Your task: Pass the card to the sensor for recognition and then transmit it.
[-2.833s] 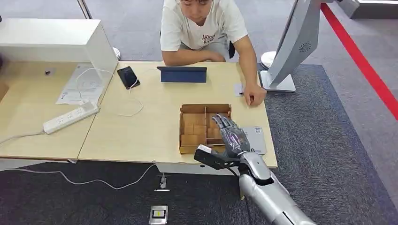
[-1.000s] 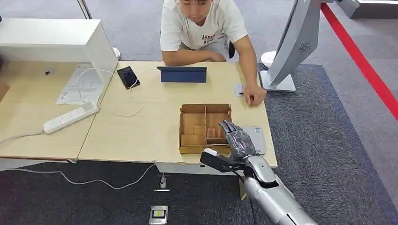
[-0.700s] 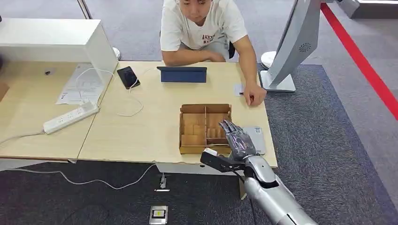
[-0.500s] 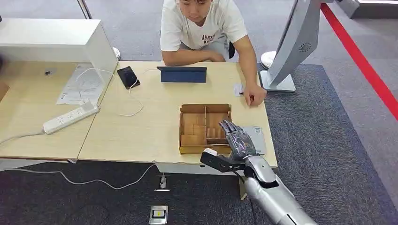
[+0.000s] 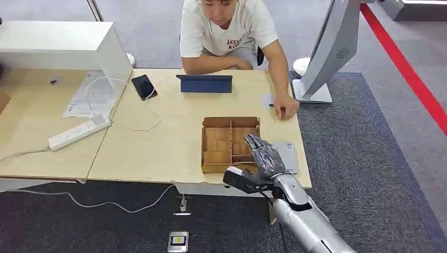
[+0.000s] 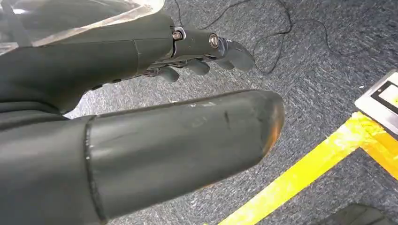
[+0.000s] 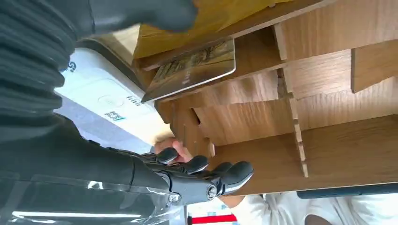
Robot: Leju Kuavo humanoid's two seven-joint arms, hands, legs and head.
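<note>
Right wrist view is revealing one card (image 7: pixel 192 68) lying in the divided wooden box's (image 7: pixel 328 108) corner compartment; head view is hiding it beneath the right hand (image 5: pixel 266 158), fingers spread, hovering beside one white sensor (image 5: pixel 289 154), lower right of the counter (image 5: pixel 158 142).

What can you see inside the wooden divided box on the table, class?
Wooden dividers split the box into compartments. The right wrist view shows a card leaning in one by the white sensor. The right hand covers the box's near right corner, hiding what lies beneath.

Card (image 7: pixel 195 69) tilted in wooden box (image 7: pixel 328 93) compartment; white sensor (image 5: pixel 287 156) beside.
</note>
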